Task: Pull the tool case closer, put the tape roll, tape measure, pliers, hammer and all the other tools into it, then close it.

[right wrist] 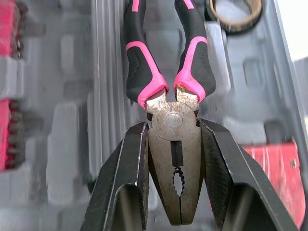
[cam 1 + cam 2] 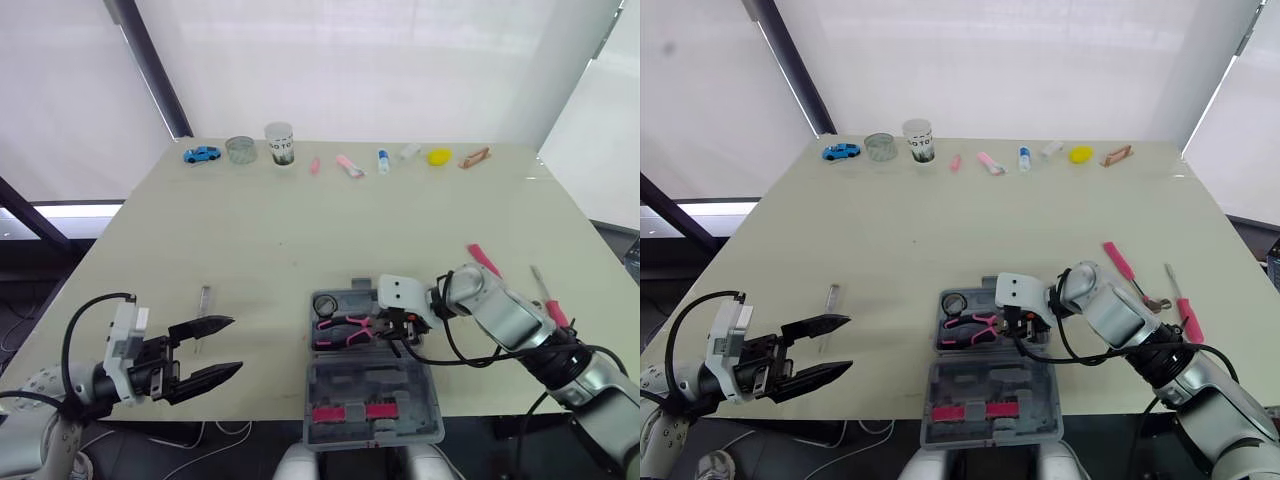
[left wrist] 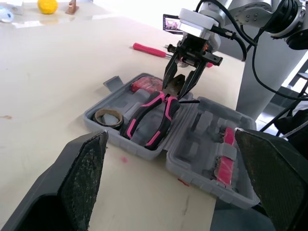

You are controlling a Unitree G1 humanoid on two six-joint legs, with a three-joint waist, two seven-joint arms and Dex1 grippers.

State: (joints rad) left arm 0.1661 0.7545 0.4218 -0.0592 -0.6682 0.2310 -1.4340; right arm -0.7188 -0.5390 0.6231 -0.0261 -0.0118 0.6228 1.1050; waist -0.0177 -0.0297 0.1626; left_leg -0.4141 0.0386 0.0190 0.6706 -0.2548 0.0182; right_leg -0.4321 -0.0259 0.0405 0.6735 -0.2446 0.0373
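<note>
Pink-and-black pliers (image 2: 345,330) lie in the far tray of the open tool case (image 2: 370,385). Their handles point to the robot's left and the metal head is toward the right gripper (image 1: 172,127), whose fingers pinch that head from both sides. Well apart on the left hangs the left gripper (image 2: 236,344), fingers spread.

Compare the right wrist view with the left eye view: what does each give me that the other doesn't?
Right wrist view: the fingers of the right gripper hugging the steel head of the pink-and-black pliers. Left eye view: the open left gripper, plus a pink-handled screwdriver and slim metal tool lying out on the beige table. Both: those pliers and the brown tape roll in the open grey plastic tool case.
</note>
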